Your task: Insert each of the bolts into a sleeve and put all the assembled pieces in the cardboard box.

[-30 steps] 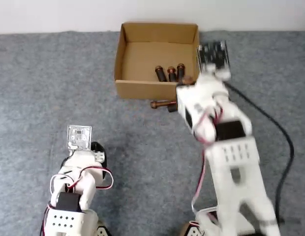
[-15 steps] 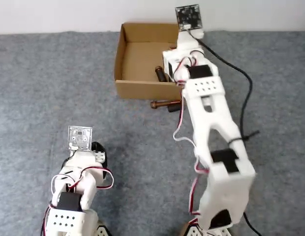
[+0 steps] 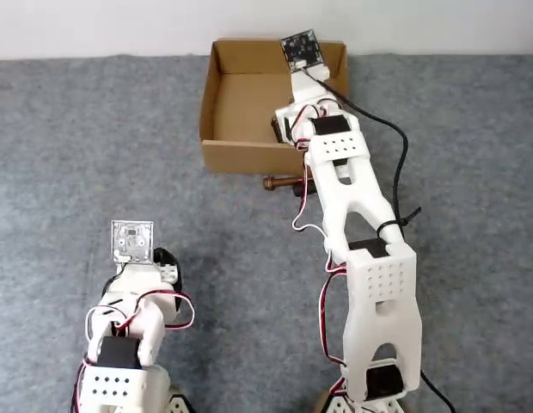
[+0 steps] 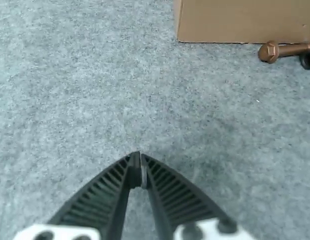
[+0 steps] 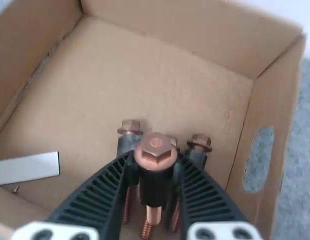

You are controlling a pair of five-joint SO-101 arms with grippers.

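My right gripper is shut on an assembled piece, a copper bolt in a black sleeve, held upright inside the cardboard box. Behind it, other assembled pieces lie on the box floor. From above, the right arm stretches over the box and hides its gripper. A loose bolt and a black sleeve lie on the carpet just in front of the box; the bolt also shows ahead of my left gripper. That gripper is shut and holds nothing, low over the carpet.
Grey carpet covers the table, with open room left of the box and between the arms. The left arm sits near the front edge. A white label is stuck to the box floor. A black cable runs along the right arm.
The right arm has swung from the box's front right corner to over the box, carrying the assembled piece inside. The left arm has barely shifted.
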